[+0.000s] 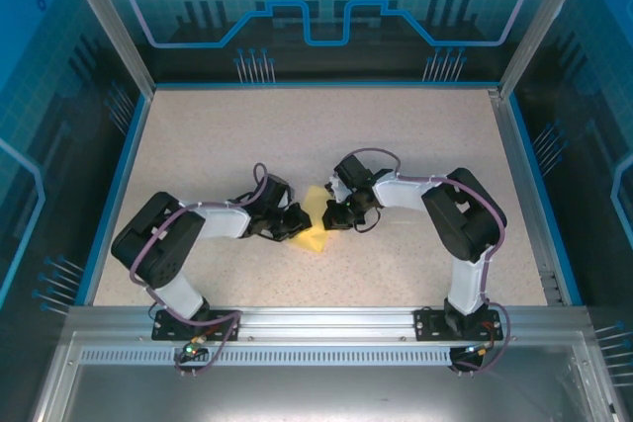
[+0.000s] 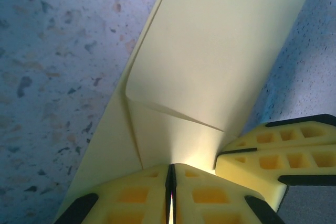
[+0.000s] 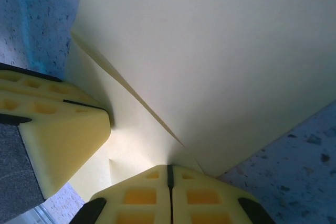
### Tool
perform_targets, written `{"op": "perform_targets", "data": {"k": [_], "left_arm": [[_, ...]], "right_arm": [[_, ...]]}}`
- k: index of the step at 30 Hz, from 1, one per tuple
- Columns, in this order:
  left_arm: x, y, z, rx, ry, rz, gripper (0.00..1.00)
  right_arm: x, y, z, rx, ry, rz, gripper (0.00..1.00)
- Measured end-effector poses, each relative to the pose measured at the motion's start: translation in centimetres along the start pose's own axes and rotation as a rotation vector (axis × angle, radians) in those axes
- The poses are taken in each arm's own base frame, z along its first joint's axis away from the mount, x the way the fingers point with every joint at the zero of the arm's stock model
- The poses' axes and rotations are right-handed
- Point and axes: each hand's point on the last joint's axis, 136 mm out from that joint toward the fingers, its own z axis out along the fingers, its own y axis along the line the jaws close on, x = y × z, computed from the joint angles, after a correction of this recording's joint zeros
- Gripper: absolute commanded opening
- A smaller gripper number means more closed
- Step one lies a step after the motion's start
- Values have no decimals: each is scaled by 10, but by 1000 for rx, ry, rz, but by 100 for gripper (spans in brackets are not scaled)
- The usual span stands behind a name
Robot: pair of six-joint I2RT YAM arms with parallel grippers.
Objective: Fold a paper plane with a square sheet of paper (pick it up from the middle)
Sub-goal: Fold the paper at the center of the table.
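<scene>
our left gripper is pinched tight on an edge of the yellow paper. the right gripper is clamped on the same sheet from the other side, so the two grippers sit just beside each other. the paper is mid-table between them and looks like it's folded over on itself. from above much of it shows between the grippers, with yellow parts poking out behind and in front of them over the speckled table. we can't make out how many layers there are.
</scene>
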Motion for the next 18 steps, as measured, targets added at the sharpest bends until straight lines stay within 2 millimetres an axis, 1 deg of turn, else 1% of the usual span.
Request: {"op": "perform_targets", "data": {"k": [7, 11, 14, 18], "left_arm": [[-3, -4, 3, 26, 0, 1, 13], [-2, -4, 3, 26, 0, 1, 12], [-2, -4, 3, 26, 0, 1, 13], [-2, -4, 3, 25, -1, 5, 13]], "right_arm": [[0, 1, -2, 5, 0, 3, 6], [-1, -1, -6, 28, -11, 18, 6], [-1, 1, -13, 36, -23, 23, 7], [-5, 13, -28, 26, -65, 8, 7]]}}
